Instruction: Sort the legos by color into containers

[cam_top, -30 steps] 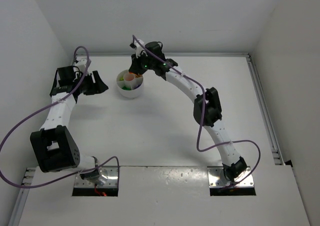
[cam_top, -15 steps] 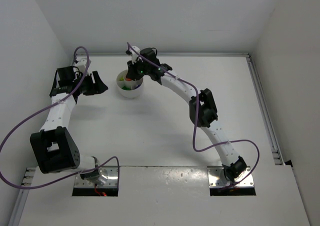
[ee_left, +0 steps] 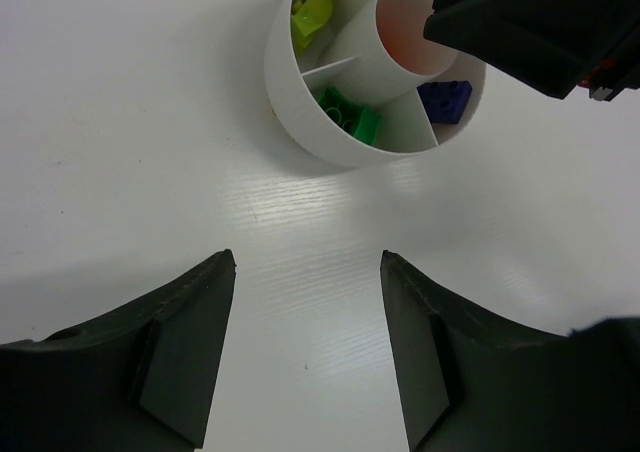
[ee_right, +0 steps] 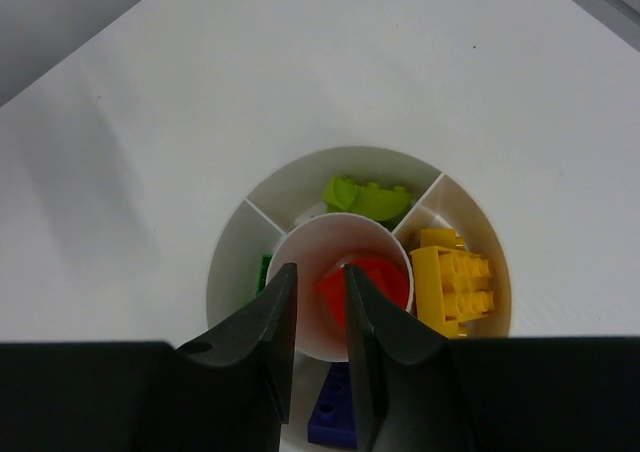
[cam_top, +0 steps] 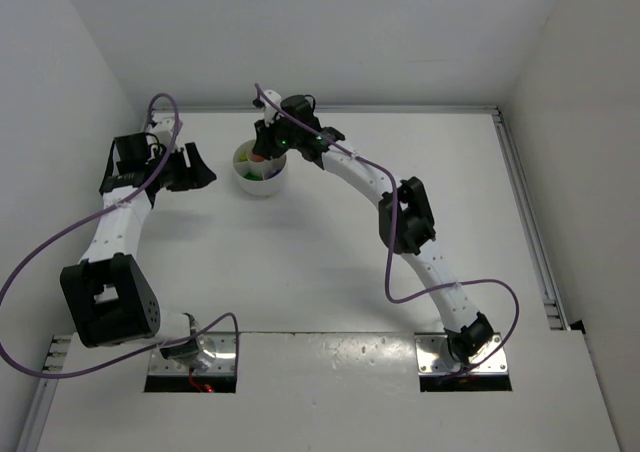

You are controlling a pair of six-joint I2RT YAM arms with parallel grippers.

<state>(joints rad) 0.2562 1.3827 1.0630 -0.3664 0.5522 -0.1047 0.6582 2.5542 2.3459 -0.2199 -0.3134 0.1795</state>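
The dish [ee_right: 330, 155] sits at the far side of the table [cam_top: 330, 242], left of centre. A red brick [ee_right: 378, 277] lies in its middle cup. The outer sections hold a lime piece [ee_right: 365, 197], a yellow brick [ee_right: 450, 282], a blue brick [ee_left: 445, 100] and a green brick [ee_left: 350, 117]. My right gripper [ee_right: 320, 272] hangs over the cup, jaws a narrow slit apart; I can't quite tell whether its tips touch the red brick. My left gripper [ee_left: 307, 262] hovers beside the dish, jaws wide and empty.

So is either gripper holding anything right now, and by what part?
Nothing held. Left gripper open and empty; right gripper stands slightly parted above the dish, red lego lying in its centre cup.
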